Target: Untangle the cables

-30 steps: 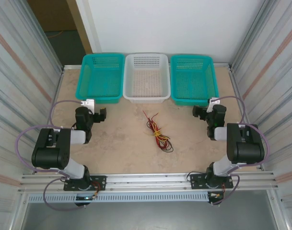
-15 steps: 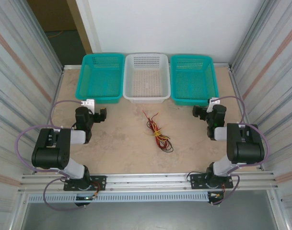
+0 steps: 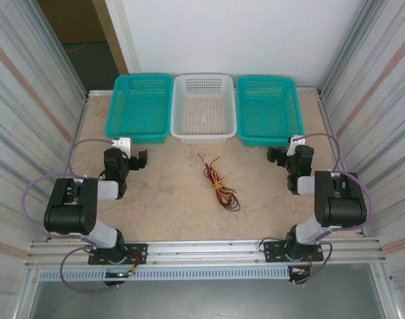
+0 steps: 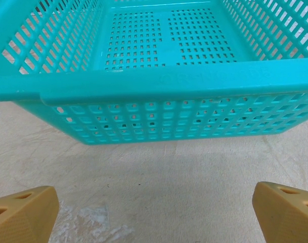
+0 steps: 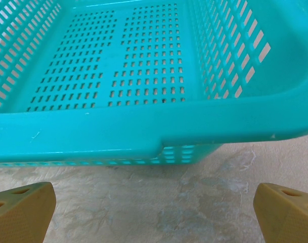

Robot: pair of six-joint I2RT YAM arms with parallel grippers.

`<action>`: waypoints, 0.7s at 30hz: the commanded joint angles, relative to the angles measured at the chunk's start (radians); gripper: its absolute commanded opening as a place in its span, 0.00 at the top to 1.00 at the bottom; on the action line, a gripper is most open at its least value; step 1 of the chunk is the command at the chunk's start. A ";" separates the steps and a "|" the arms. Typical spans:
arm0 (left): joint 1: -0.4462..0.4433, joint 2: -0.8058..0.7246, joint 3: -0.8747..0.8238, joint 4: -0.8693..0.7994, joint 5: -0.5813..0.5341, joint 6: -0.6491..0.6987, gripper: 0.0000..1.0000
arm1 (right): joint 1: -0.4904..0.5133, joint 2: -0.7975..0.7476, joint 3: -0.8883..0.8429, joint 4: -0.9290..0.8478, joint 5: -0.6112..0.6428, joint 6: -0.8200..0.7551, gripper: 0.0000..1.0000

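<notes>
Beyond cables (image 3: 219, 183), left teal basket (image 3: 137, 135), white basket (image 3: 202, 136), right teal basket (image 3: 269, 139), left gripper (image 4: 154, 207), right gripper (image 5: 154, 210), both wide

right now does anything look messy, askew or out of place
Only the cables: red, black and yellow strands lie tangled in one heap, between the left gripper and right gripper, both open. The left teal basket, white basket and right teal basket stand in a neat row.

We see a beige marbled counter (image 3: 169, 199) flanked by ribbed metal walls (image 3: 29, 100), a plain white wall (image 3: 242, 33) behind it, and a dark floor (image 3: 89, 66) beside a brown panel (image 3: 66, 20) at far left.
</notes>
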 commanded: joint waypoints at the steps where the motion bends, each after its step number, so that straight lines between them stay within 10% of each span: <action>1: 0.015 -0.009 0.015 0.004 0.022 0.009 0.01 | 0.004 -0.016 -0.002 0.017 0.001 -0.004 0.01; 7: 0.008 -0.059 0.035 -0.060 -0.031 -0.001 0.01 | 0.036 -0.081 0.058 -0.138 0.112 -0.003 0.01; 13: -0.019 -0.177 0.285 -0.774 -0.186 -0.127 0.01 | 0.080 -0.188 0.098 -0.365 0.173 0.028 0.01; 17: -0.199 -0.324 0.267 -0.908 -0.402 -0.188 0.01 | 0.109 -0.334 0.125 -0.669 0.420 0.216 0.01; 21: -0.301 -0.436 0.289 -1.137 -0.358 -0.405 0.03 | 0.173 -0.425 0.220 -1.015 0.552 0.298 0.01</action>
